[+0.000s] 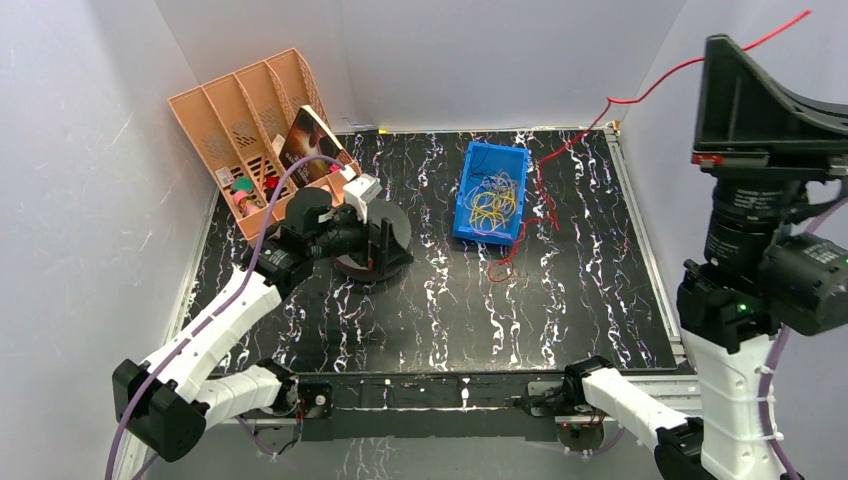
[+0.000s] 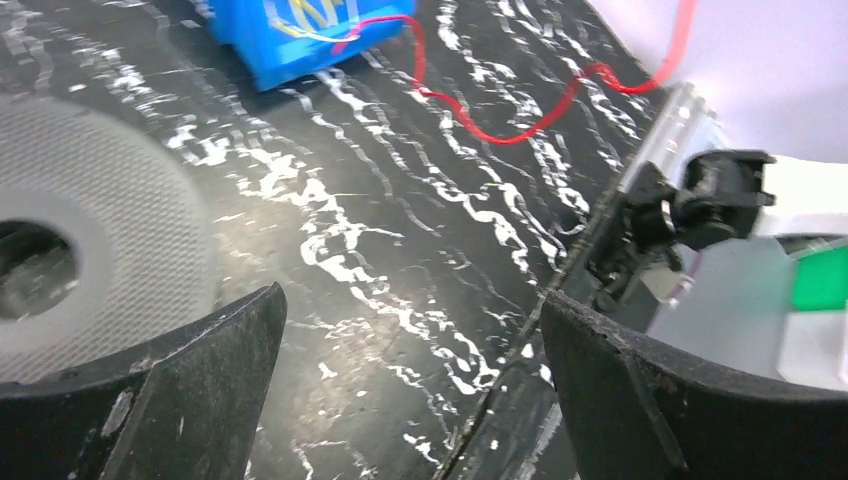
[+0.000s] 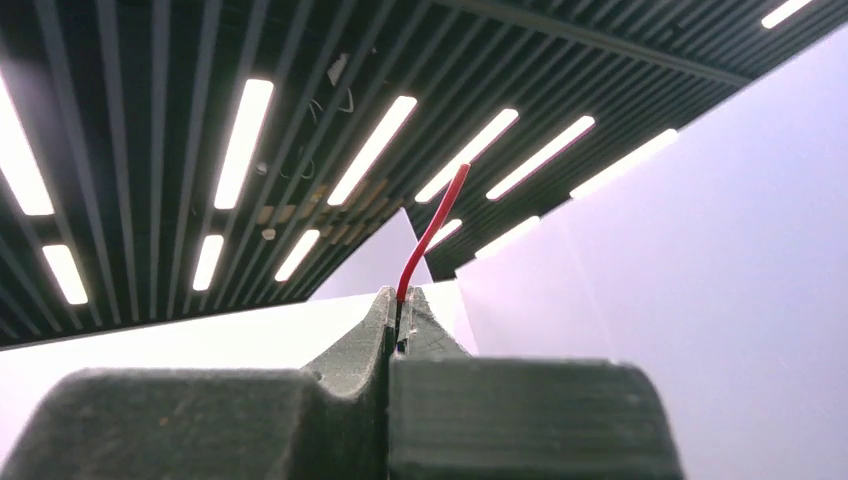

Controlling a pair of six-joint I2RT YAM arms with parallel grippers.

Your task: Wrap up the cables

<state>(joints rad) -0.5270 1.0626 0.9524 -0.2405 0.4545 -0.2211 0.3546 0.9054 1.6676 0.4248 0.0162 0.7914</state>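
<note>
Right gripper (image 3: 397, 318) clamped fully closed on the red cable (image 3: 430, 232); a short red end sticks up past the fingertips toward the ceiling lights; in the top view the right gripper (image 1: 722, 52) is raised high at the right side, well above the table (image 1: 400, 330); the cable (image 1: 560, 150) hangs from it in a loose slack line, running down past the far right corner, then lying on the table just right of the blue bin (image 1: 490, 190), with its lower end curled in front of the bin; the cable is well apart from the black spool (image 1: 400, 224); left gripper (image 2: 410, 312) spread wide with nothing between the fingers, well above the table at the spool's edge; cannot tell if it touches the spool; left wrist view shows the spool (image 2: 100, 200) to the left of the fingers and the cable (image 2: 480, 122) lying beyond by the bin (image 2: 300, 45); yellow wires (image 1: 490, 208) tangled inside the bin; orange file organizer (image 1: 250, 120) at the far left corner.
</note>
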